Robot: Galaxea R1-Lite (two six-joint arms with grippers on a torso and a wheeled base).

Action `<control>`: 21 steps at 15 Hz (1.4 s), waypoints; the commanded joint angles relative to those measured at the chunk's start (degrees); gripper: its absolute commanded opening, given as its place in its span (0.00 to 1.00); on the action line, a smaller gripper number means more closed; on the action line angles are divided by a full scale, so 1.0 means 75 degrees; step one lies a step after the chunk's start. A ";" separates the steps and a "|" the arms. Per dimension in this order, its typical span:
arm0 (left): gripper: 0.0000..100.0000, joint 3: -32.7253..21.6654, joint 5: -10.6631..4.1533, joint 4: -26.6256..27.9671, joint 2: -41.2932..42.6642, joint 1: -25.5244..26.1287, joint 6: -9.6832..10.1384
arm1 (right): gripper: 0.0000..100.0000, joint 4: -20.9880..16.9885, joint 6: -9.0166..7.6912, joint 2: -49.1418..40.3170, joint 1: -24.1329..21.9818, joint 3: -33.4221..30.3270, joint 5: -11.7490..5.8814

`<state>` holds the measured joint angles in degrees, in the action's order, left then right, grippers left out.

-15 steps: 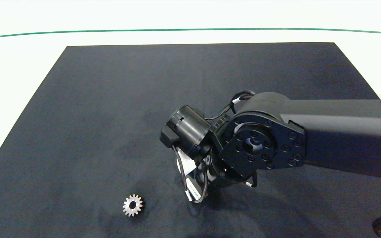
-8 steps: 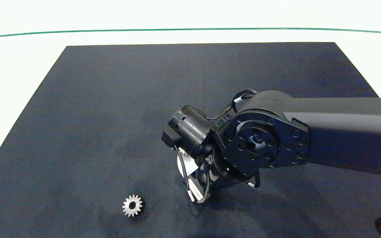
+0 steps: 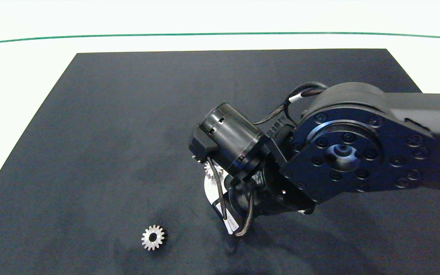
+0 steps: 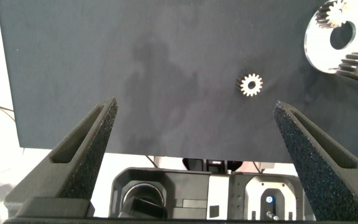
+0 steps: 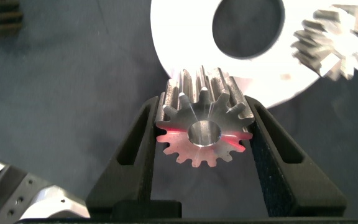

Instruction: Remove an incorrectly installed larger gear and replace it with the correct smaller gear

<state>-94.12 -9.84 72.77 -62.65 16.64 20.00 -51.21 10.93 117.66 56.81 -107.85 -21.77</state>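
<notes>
Bright even overhead light, glaring white table (image 3: 21, 76), soft arm shadows.

Loose gear (image 3: 153, 237) on mat (image 3: 109, 133), left of round plate (image 3: 209, 187); gear (image 5: 205, 115) between right hand (image 5: 205, 134) fingers.

The black mat (image 3: 109, 114) lay open across its far and left parts, with only a loose small gear (image 3: 153, 237) near the front edge. The right arm (image 3: 338, 152) blocked the white ring plate (image 3: 209, 187)

The white table (image 3: 21, 68) had a big black mat (image 3: 128, 114) on it, with one small gear (image 3: 153, 237) and a shiny round plate (image 3: 209, 189) on the mat.
</notes>
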 commanded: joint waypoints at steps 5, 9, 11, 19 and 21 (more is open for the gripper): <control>1.00 -0.0036 -0.0013 0.0060 0.0009 -0.0016 0.0016 | 0.00 0.0114 0.0065 -0.1649 -0.0121 0.2075 -0.0015; 1.00 -0.0036 -0.0013 0.0060 0.0056 -0.0004 0.0005 | 0.00 0.1426 0.0042 -0.2528 -0.0426 0.4290 0.0020; 1.00 -0.0024 -0.0013 0.0060 0.0056 -0.0004 0.0005 | 0.00 0.1672 0.0042 -0.2751 -0.0555 0.4923 0.0032; 1.00 -0.0024 -0.0013 0.0060 0.0044 -0.0004 0.0005 | 0.00 0.2856 -0.0087 -0.3185 -0.1363 0.6423 0.0454; 1.00 -0.0024 -0.0013 0.0060 0.0044 -0.0004 0.0005 | 0.00 0.3477 -0.0345 -0.3278 -0.1563 0.6903 0.0583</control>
<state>-94.29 -9.86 72.81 -62.23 16.62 19.90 -25.55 8.66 93.77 46.03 -57.99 -17.60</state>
